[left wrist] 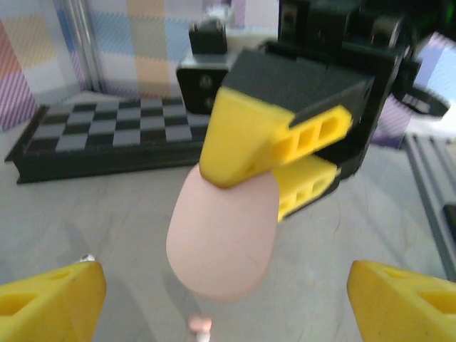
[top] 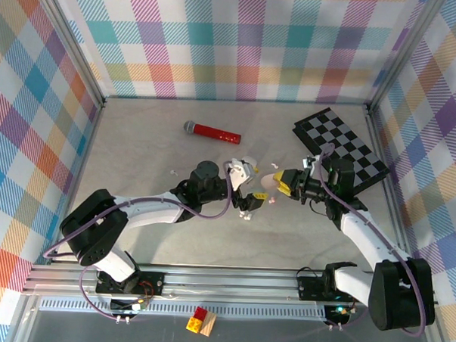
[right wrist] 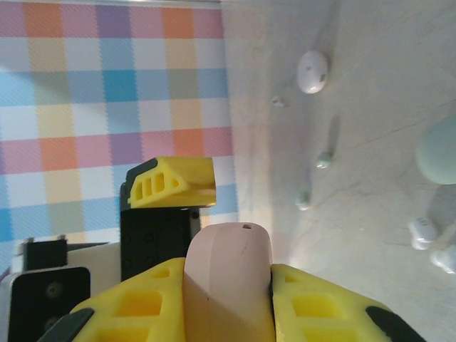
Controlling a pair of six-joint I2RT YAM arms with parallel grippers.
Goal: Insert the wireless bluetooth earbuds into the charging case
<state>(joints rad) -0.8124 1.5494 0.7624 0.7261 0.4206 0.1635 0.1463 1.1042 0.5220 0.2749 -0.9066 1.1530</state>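
Step in hand, as I read it: case prep, no bud seated yet. Right pincer [right wrist: 228, 306] clenched on pink case [left wrist: 224, 242], held off the worktop [top: 138, 144], rounded end toward the left arm. Lid looks shut: seam visible, no gap. Left pincer [left wrist: 228, 306] released, jaws wide, nothing btwn them, facing the case close in.

Earbuds [right wrist: 324, 159] loose on worktop, scattered beyond the held case. One pink bit [left wrist: 199, 326] lies just below it.

Next, prob.: left side opens lid or drops to fetch a bud. Tiny parts, needs a fine tip pinch.

White case [right wrist: 312, 71] and pale green case [right wrist: 438, 160] lie flat nearby. Worktop pale grey, matte. Chessboard [top: 343, 146] far right, red microphone [top: 212, 131] at back. Pastel plaid walls [top: 241, 43].
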